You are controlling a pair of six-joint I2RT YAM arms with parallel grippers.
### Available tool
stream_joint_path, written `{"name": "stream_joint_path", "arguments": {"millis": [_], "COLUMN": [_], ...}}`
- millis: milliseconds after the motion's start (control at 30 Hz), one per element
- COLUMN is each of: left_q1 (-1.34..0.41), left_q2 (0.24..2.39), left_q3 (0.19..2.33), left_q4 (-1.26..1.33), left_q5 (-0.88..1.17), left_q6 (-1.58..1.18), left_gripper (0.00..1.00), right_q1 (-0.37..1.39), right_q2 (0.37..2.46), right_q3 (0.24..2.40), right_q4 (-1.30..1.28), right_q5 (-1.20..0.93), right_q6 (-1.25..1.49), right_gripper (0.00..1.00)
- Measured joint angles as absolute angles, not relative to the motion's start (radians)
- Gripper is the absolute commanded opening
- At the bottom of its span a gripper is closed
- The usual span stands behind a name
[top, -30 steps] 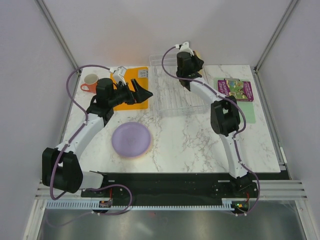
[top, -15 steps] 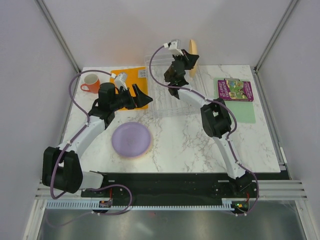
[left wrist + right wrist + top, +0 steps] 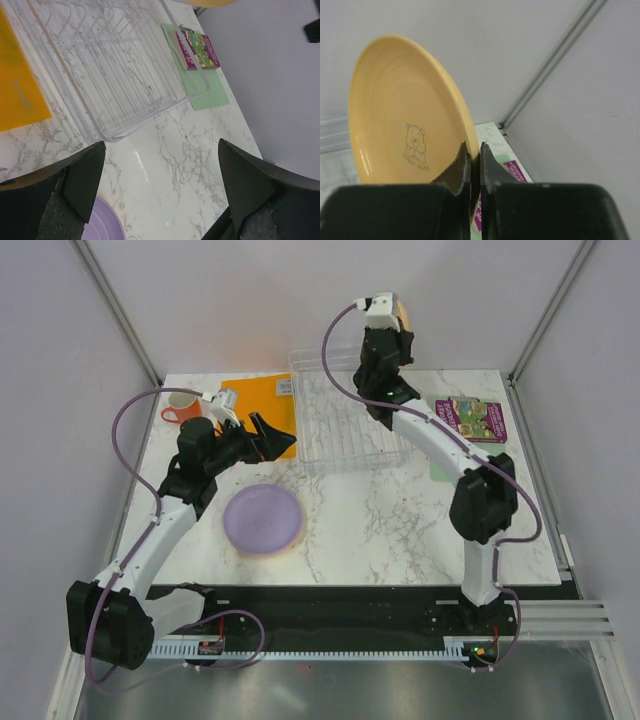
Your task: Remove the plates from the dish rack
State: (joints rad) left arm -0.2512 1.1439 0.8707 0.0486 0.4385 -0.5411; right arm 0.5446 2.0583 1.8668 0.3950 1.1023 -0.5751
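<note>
My right gripper is raised high above the far end of the dish rack. It is shut on the rim of a yellow-orange plate, which it holds on edge. In the right wrist view the plate shows a small bear print, and the gripper pinches its right rim. The clear rack holds only wire dividers. A purple plate lies flat on the table left of centre. My left gripper hovers open between the rack and the purple plate, holding nothing.
An orange mat lies left of the rack, with an orange mug beyond it at the far left. A picture book rests on a green mat right of the rack. Grey walls enclose the table.
My right gripper has lifted the yellow-orange plate up out of the rack and swung it slightly right. The left arm has drawn back a little to the left, still open.
</note>
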Motion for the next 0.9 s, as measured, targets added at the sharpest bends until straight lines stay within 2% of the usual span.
{"name": "stream_joint_path", "arguments": {"millis": [167,333,533,733,900], "left_q1": [-0.251,-0.251,-0.251,-0.252,-0.268], "left_q2": [1.08,1.127,1.224,1.253,1.29], "left_q3": [0.845,0.875,0.925,0.944,0.932], "left_q4": [0.051,0.07,0.176,0.284,0.377], "left_q5": [0.436,0.448,0.489,0.537,0.554], "left_q6": [-0.554,-0.554,-0.606,-0.671,-0.723], "left_gripper": [1.0,1.0,1.0,1.0,1.0], "right_q1": [0.516,0.389,0.341,0.361,0.361], "right_q2": [1.816,1.655,1.571,1.559,1.514], "right_q3": [1.871,1.875,1.704,1.45,1.335], "right_q4": [0.033,-0.226,-0.346,-0.36,-0.332], "right_q5": [0.854,0.506,0.254,0.023,-0.089], "right_q6": [-0.271,0.002,0.199,0.328,0.404], "right_gripper": [0.0,0.0,0.0,0.0,0.0]}}
